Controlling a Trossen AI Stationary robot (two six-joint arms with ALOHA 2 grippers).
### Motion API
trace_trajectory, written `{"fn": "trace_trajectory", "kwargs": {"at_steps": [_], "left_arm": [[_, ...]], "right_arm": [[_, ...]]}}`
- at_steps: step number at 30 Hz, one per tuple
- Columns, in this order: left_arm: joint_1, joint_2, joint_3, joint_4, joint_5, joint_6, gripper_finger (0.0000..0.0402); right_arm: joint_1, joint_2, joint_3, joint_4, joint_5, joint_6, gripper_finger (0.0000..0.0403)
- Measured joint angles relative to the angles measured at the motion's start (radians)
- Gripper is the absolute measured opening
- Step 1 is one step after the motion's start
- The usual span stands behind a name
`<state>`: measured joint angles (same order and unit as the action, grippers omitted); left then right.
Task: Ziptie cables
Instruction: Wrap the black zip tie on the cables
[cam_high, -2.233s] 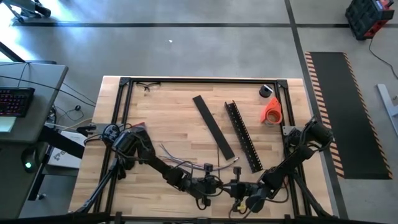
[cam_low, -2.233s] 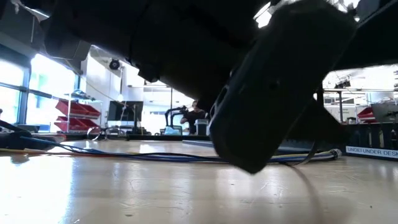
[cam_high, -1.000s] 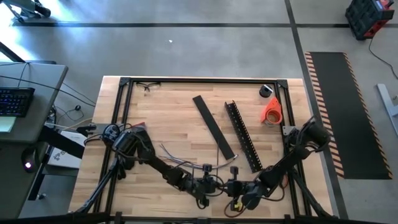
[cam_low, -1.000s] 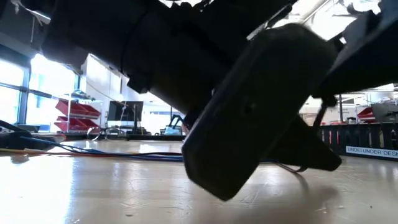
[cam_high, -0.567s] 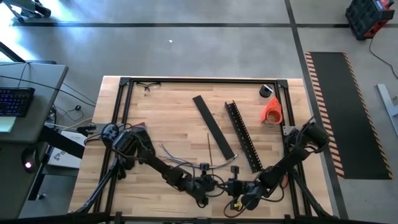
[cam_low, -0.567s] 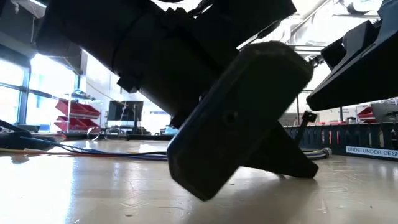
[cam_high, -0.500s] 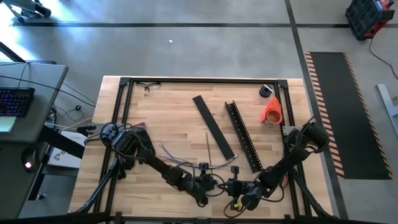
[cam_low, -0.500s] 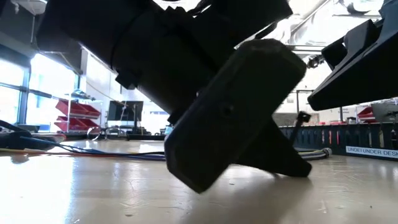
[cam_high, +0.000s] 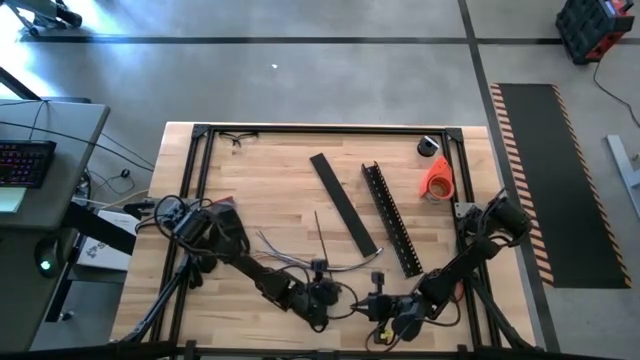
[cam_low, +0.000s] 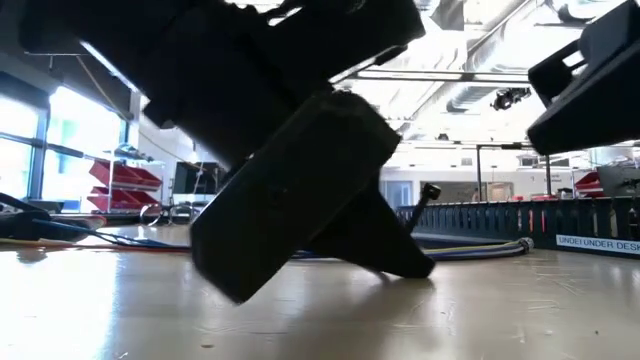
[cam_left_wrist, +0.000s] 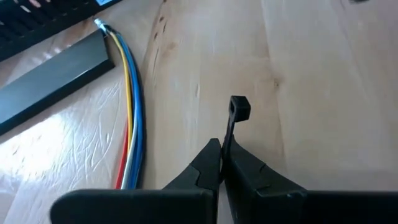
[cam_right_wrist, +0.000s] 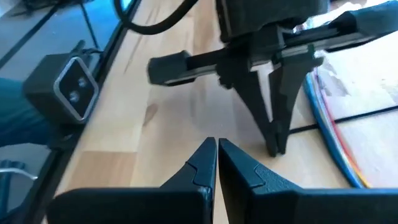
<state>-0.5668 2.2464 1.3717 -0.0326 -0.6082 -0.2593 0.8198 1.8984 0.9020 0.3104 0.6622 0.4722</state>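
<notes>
The cables (cam_high: 290, 260) are a loose bundle of thin wires lying flat on the table. In the left wrist view the cables (cam_left_wrist: 129, 118) show blue, yellow, white and red, beside the flat black strip (cam_left_wrist: 50, 81). My left gripper (cam_high: 320, 290) (cam_left_wrist: 221, 144) is near the table's near edge, shut on a thin black zip tie (cam_high: 319, 235). The tie's long end runs toward the far edge. My right gripper (cam_high: 378, 303) (cam_right_wrist: 216, 144) is just to the right of the left one, shut and holding nothing. My left gripper pinches the zip tie's strap just behind its square head (cam_left_wrist: 227, 132) between the two fingertips. The head (cam_left_wrist: 239, 108) sticks out past the tips. The fingers (cam_right_wrist: 273, 124) point down at the table. The head (cam_low: 430, 190) stands clear above the tabletop.
A long slotted channel bar (cam_high: 390, 218) and the flat black strip (cam_high: 343, 203) lie slantwise at mid-table. An orange tape roll (cam_high: 437, 178) and a small dark roll (cam_high: 429, 146) sit by the far right corner. A black frame rail (cam_high: 198, 180) borders the table. A small camera (cam_right_wrist: 68, 87) stands at the near edge.
My left gripper has moved toward the table's left edge, away from my right gripper, carrying the zip tie. The tie's head and its long end have shifted left with it. The cables have stayed where they were.
</notes>
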Motion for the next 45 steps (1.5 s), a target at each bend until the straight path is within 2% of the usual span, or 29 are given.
{"fn": "trace_trajectory", "kwargs": {"at_steps": [7,12,18,20,24,33,38,45], "left_arm": [[-0.061,-0.042,-0.065,0.007,-0.095,-0.051,0.0000],[-0.090,-0.088,-0.180,0.147,-0.084,-0.059,0.0000],[-0.103,-0.109,-0.310,0.423,0.008,0.019,0.0000],[-0.103,-0.113,-0.340,0.481,0.047,0.052,0.0000],[-0.117,-0.119,-0.390,0.564,0.051,0.100,0.0000],[-0.128,-0.120,-0.411,0.594,0.073,0.126,0.0000],[-0.128,-0.119,-0.411,0.609,0.085,0.148,0.0000],[-0.128,-0.120,-0.411,0.608,0.087,0.150,0.0000]], "right_arm": [[-0.015,0.000,0.000,0.010,-0.031,0.022,0.0000],[-0.083,0.000,0.000,0.046,-0.064,0.020,0.0012],[-0.190,0.000,0.000,0.094,-0.120,-0.045,0.0079],[-0.231,0.000,0.000,0.112,-0.163,-0.053,0.0102],[-0.313,0.003,0.000,0.121,-0.225,-0.054,0.0141],[-0.507,0.012,0.000,0.087,-0.280,0.039,0.0209],[-0.620,0.032,0.000,0.092,-0.332,0.045,0.0227],[-0.750,0.094,0.000,0.161,-0.522,0.018,0.0229]]}}
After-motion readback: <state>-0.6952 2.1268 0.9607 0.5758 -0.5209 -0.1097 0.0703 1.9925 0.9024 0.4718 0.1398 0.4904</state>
